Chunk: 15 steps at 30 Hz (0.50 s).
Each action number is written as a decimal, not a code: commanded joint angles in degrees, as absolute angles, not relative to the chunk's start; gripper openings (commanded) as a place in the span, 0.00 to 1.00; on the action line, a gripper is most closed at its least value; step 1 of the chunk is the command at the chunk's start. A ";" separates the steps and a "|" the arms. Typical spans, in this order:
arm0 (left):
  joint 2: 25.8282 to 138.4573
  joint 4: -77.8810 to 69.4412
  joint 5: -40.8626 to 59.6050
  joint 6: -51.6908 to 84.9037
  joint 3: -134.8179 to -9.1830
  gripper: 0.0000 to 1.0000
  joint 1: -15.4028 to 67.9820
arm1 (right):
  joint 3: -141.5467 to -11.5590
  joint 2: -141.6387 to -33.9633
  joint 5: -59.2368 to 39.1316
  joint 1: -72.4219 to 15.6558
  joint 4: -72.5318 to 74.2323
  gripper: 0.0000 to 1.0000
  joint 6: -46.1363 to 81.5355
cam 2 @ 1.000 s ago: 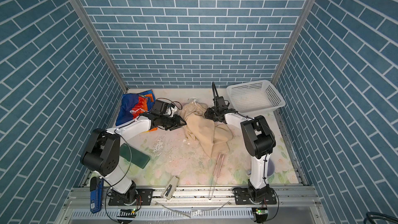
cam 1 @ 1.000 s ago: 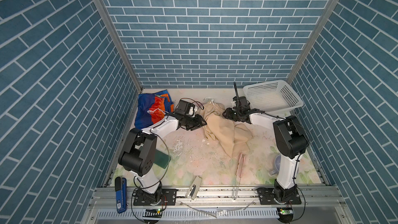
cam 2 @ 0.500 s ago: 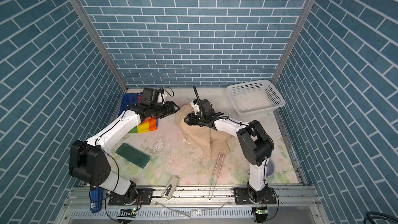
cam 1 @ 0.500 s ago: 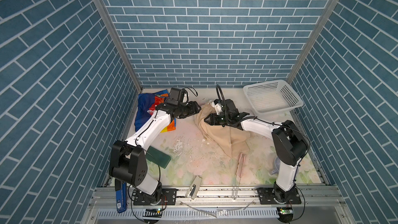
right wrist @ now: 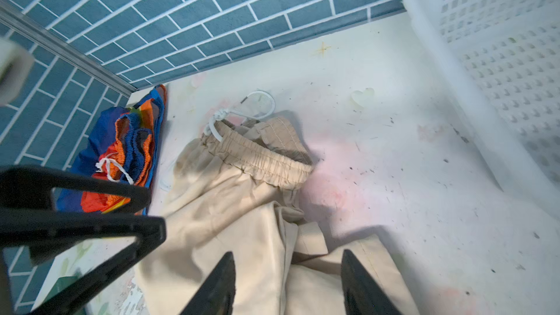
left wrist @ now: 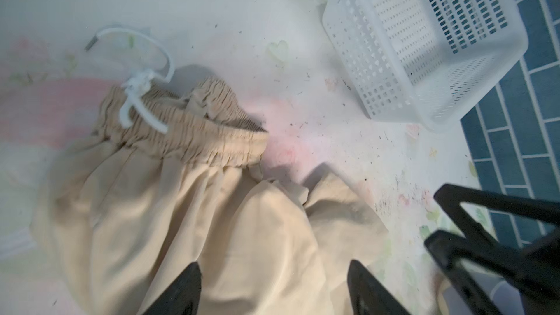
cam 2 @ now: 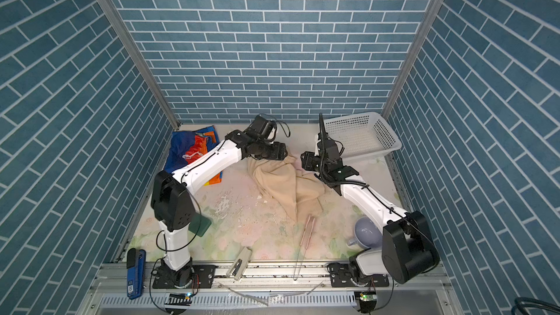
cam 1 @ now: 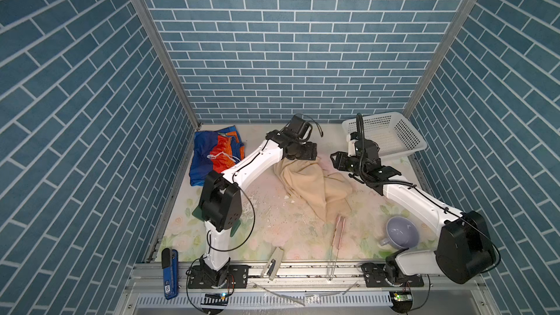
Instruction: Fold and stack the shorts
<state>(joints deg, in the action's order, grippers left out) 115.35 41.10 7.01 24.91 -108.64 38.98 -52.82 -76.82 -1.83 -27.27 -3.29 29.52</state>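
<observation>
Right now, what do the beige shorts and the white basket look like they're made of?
Beige shorts: soft matte woven cloth, possibly cotton; it creases and gathers at the waistband. White basket: slightly glossy moulded plastic, judging by its rigid perforated walls.

The beige shorts (cam 1: 313, 178) are seen from high above in both top views, and closely by both wrist cameras.

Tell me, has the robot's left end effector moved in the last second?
Yes. In a top view the left end effector has swung right, toward the white perforated plastic basket and away from the folded rainbow-striped shorts.
</observation>
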 commanded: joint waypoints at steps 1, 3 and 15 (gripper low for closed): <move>121.92 51.39 -1.22 20.44 -115.37 0.77 41.82 | -49.59 -71.91 3.72 -27.20 -2.20 0.57 28.65; 125.37 53.46 -2.56 19.81 -118.47 0.77 43.07 | -49.06 -70.36 5.11 -26.70 -2.20 0.57 28.67; 132.37 53.64 -1.32 19.28 -120.97 0.61 44.38 | -47.90 -69.37 5.28 -24.96 -4.46 0.58 28.83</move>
<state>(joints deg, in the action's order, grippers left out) 132.51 52.23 -0.43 20.18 -119.68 44.38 -49.39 -70.06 4.56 -25.26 -3.64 29.52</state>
